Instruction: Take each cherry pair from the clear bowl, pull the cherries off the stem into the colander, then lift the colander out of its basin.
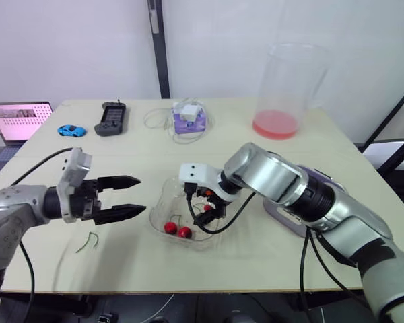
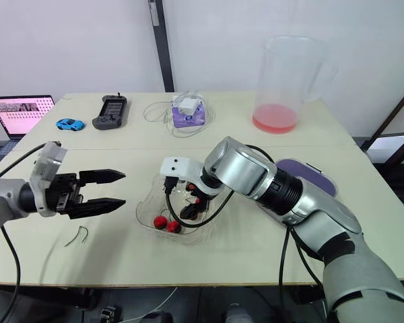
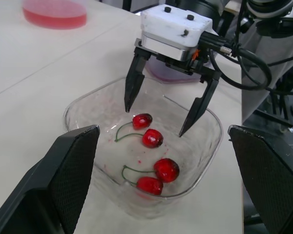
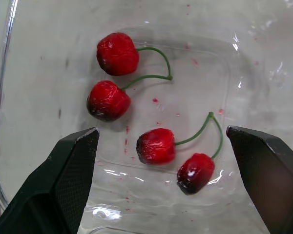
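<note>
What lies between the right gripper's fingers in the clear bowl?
One cherry pair, on the bottom of the clear bowl, below the open right gripper; the left wrist view shows it.

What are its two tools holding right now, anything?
Left tool: open, holding nothing.
Right tool: open, empty, poised over the cherry pairs in the clear bowl.

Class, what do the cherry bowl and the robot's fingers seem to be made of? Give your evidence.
Clear bowl: glossy transparent plastic, perhaps glass; table shows through, rim glints. Fingers: matte black, probably hard plastic; finely textured, no shine.
</note>
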`<state>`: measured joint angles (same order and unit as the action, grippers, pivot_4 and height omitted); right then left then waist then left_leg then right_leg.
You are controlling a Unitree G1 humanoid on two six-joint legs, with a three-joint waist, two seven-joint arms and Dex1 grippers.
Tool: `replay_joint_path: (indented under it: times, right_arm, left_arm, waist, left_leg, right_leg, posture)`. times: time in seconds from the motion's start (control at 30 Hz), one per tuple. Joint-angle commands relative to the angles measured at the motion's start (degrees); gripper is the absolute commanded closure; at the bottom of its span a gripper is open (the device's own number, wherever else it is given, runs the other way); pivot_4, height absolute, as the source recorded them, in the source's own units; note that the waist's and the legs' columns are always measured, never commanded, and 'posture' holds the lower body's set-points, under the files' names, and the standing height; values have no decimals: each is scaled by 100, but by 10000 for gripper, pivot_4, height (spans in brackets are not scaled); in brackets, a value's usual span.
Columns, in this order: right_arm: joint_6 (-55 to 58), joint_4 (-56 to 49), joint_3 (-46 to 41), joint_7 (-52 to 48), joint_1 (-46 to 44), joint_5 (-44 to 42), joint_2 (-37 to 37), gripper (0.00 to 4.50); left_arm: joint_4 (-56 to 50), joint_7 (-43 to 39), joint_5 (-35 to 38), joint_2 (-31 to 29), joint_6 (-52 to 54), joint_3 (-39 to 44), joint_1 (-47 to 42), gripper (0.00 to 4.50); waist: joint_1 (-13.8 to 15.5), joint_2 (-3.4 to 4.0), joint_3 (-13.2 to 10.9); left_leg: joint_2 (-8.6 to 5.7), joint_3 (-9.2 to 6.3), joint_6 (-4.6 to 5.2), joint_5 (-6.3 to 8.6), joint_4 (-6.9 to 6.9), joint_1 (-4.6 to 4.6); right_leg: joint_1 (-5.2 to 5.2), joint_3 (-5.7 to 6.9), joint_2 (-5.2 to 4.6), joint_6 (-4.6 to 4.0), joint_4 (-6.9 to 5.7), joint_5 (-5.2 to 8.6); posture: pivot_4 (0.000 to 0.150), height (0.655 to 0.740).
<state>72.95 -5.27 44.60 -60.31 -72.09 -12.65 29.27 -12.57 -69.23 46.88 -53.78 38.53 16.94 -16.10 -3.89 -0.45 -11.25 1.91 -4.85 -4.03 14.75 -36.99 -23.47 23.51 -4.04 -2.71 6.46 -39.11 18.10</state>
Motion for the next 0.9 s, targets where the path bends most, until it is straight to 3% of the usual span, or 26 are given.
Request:
replay_joint_path:
  times: [0.03,0.37,0.47,0.53,0.9]
  right_arm:
    - [115,-250,-191,50,-112,-149,-143,0]
    - [124,70,-180,478,245,-256,-787,0]
    - [-71,288,15,547,347,-148,-859,8572]
    - [-161,375,128,537,349,-105,-876,16802]
    - [-495,622,347,330,304,10,-864,16802]
  left_arm:
    - [-175,33,77,-55,-30,187,-21,543]
    - [-69,15,-35,-37,-144,43,-127,543]
    - [19,-9,-75,-40,-177,-6,-195,0]
    - [46,-21,-91,-44,-191,-21,-217,0]
    - [0,-69,-237,-35,-147,-111,-155,0]
  waist:
    - [-8,0,0]
    - [-7,-1,0]
    - [-10,-1,1]
    - [-13,-1,1]
    - [-12,-1,1]
  left_leg:
    - [0,0,0,0,0,0]
    - [0,0,0,0,1,0]
    - [0,0,0,0,0,0]
    - [0,-1,0,0,1,0]
    - [0,-1,0,0,1,0]
  right_leg:
    - [0,0,0,0,0,0]
    - [1,0,0,0,-1,0]
    - [-1,0,0,0,-1,0]
    - [0,1,1,0,-1,0]
    - [0,1,1,0,-1,0]
  posture:
    - [1500,7332]
    - [1500,7332]
    - [1500,7332]
    - [1500,7332]
    - [1500,7332]
